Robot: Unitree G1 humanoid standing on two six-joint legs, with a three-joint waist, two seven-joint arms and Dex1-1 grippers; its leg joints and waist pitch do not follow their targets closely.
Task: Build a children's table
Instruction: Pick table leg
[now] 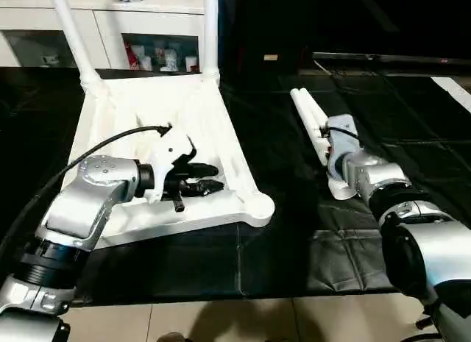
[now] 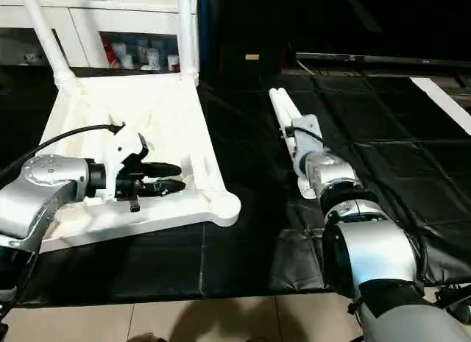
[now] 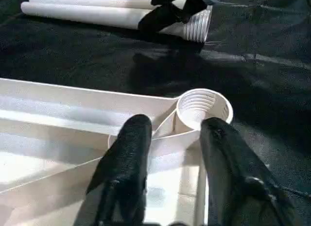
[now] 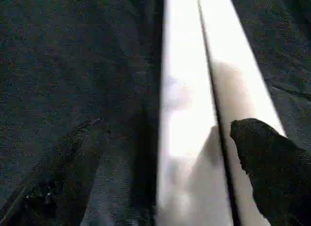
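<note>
Tabletop (image 1: 132,107) is lying upside down on the black mat (image 1: 280,254), so we're looking straight at its ribbed, framed underside, all white plastic. Two of the round tapered legs are already standing up from the far corners, one leaning toward the left (image 1: 73,33) and one straight up (image 1: 210,29). The near right corner has an open round socket (image 3: 203,108) with screw threads inside and nothing in it. The other two legs (image 1: 313,121) are loose, lying side by side on the mat to the right of the tabletop, well apart from it, and we can see the ribbed thread on the end of one (image 3: 197,26) from the left wrist camera. Our left gripper (image 1: 207,178) hangs over the underside near that empty socket, fingers (image 3: 126,158) parted with nothing between them. Our right gripper (image 4: 170,153) is down over the two loose legs with its fingers (image 4: 272,163) spread wide on either side of them, not clamped on anything we can see. Behind the tabletop there's a white cabinet (image 1: 158,22) with glass doors, and its compartment holds some small colourful items (image 1: 158,57) we can't make out.
</note>
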